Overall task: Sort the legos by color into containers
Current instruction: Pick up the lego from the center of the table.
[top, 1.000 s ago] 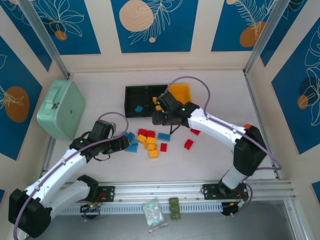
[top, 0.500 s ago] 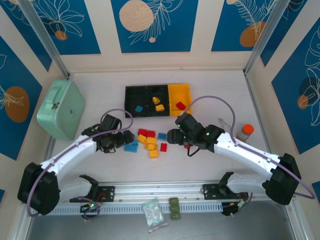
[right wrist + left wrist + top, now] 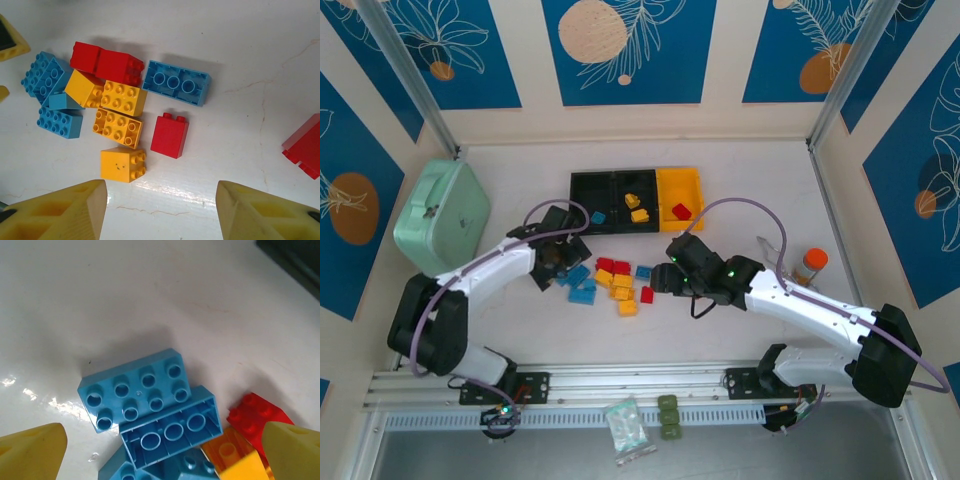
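Sorting station, contents as we find them. On the white table (image 3: 750, 180) we count three small open-top rectangular plastic bins in a row at the far middle. The left black bin (image 3: 582, 182) holds one blue studded brick (image 3: 597, 217), the middle black bin (image 3: 620, 181) holds two yellow-orange bricks (image 3: 640, 215), and the yellow-orange bin (image 3: 668, 188) holds one red brick (image 3: 681, 211). A loose pile of blue, yellow-orange and red bricks (image 3: 617, 282) lies on the table just in front of the bins, between the two arms. The left gripper (image 3: 162, 450) is spread wide and grasps nothing; it hangs over a light-blue eight-stud brick (image 3: 137, 392) that touches an upturned blue brick (image 3: 172, 427), with a red brick (image 3: 257, 415) just beside. The right gripper (image 3: 160, 210) has its jaws parted and empty at the right side of the pile, over a small red two-stud brick (image 3: 170, 135) and a yellow-orange cube brick (image 3: 122, 164). A mint-green hard case (image 3: 442, 218) sits at the table's left edge. At the right stands a small orange-capped item (image 3: 810, 262), possibly a jar.
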Motion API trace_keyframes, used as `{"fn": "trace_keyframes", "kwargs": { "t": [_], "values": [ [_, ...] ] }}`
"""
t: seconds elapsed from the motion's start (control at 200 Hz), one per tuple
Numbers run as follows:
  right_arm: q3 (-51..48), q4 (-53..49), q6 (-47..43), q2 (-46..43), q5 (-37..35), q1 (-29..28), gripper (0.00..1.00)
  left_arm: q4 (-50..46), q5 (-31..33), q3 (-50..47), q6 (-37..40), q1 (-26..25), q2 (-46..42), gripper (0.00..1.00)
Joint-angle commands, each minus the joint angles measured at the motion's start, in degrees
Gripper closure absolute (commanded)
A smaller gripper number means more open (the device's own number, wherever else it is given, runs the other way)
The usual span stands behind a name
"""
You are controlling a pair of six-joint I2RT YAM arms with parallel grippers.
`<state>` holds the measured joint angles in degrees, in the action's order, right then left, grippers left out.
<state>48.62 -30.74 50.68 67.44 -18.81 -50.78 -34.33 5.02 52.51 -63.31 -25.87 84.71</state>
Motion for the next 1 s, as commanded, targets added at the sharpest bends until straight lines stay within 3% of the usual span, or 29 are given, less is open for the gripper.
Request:
{"fn": "trace_keyframes", "kwargs": {
  "t": [0.0,0.565,0.83,0.995],
  "values": [
    [-0.81,0.08,1.03,-0.97,-0.75,-0.30,0.40,-5.12,1.60,3.13,-6.37,0.81,2.84,0.01],
    [-0.21,-1.82,1.18,-3.46,-1.84,0.07,0.41,-2.72,3.28,5.06,-9.16,0.95,11.53,0.00],
    [-0.20,-2.13,1.81,-4.07,-2.02,-0.44,0.41,-0.83,2.48,3.92,-7.76,2.28,13.34,0.23],
    [0.51,-2.07,1.71,-3.74,-2.29,-0.51,0.41,-1.16,2.68,3.76,-6.30,2.88,11.87,0.32]
  ]
}}
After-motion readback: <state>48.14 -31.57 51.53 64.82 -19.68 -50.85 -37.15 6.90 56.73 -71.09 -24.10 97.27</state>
